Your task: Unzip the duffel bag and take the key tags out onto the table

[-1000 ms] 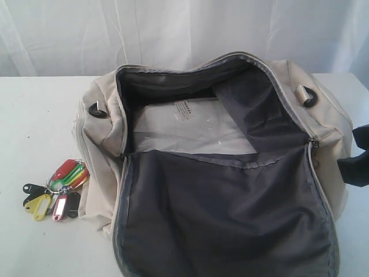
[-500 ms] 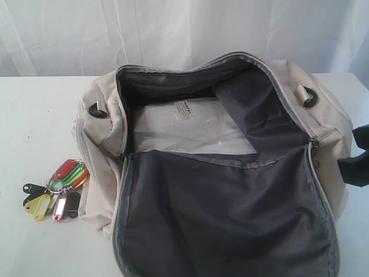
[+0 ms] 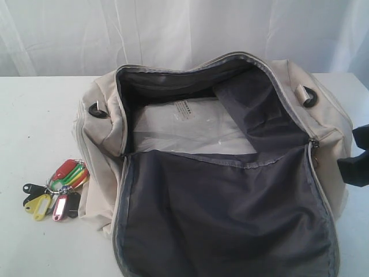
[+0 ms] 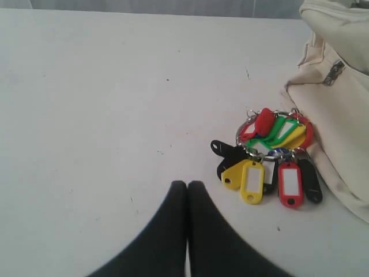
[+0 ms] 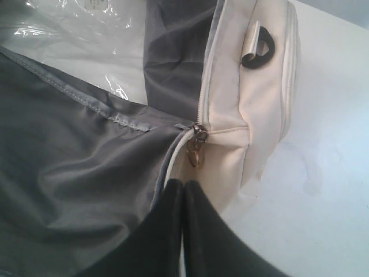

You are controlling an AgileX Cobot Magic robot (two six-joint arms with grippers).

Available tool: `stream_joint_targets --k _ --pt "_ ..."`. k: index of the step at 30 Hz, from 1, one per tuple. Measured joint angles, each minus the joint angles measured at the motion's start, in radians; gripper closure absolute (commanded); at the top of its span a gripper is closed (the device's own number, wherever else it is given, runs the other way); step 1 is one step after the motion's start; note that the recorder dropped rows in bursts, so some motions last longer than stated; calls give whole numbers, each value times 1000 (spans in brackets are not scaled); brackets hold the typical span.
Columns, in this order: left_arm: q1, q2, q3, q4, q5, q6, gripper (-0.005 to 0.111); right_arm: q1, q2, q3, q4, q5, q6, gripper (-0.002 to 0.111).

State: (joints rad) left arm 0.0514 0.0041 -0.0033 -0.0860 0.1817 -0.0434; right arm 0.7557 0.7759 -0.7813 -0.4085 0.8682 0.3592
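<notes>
Fingers [image 4: 173, 202] of the left gripper [image 4: 187, 184] are pressed together on nothing, above the worktop [image 4: 86, 86] near the key tags [image 4: 268, 153]. The right gripper [image 5: 184, 183] is likewise clenched and empty by the zipper pull [image 5: 196, 157]. The duffel bag [image 3: 331, 115] lies unzipped, and the tags rest on the worktop just beside its end. Both steps look done, with nothing apparently left to do.

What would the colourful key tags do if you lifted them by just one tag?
The key tags would probably dangle and swing, since they hang loosely on metal rings. They look like thin plastic, so they are likely light. Being flat, the bunch would probably slide across the table rather than roll.
</notes>
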Motion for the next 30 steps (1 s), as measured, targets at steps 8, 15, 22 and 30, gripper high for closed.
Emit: stream_joint_targets --k 8,15,22,30 --pt "-38 0 0 0 34 0 107 0 0 0 0 0 0 108" --pt "-38 0 0 0 29 0 107 0 0 0 0 0 0 108" --pt "-38 0 0 0 27 0 107 0 -84 0 0 0 0 108" --pt "-38 0 0 0 26 0 107 -293 -492 0 2 -4 15 108"
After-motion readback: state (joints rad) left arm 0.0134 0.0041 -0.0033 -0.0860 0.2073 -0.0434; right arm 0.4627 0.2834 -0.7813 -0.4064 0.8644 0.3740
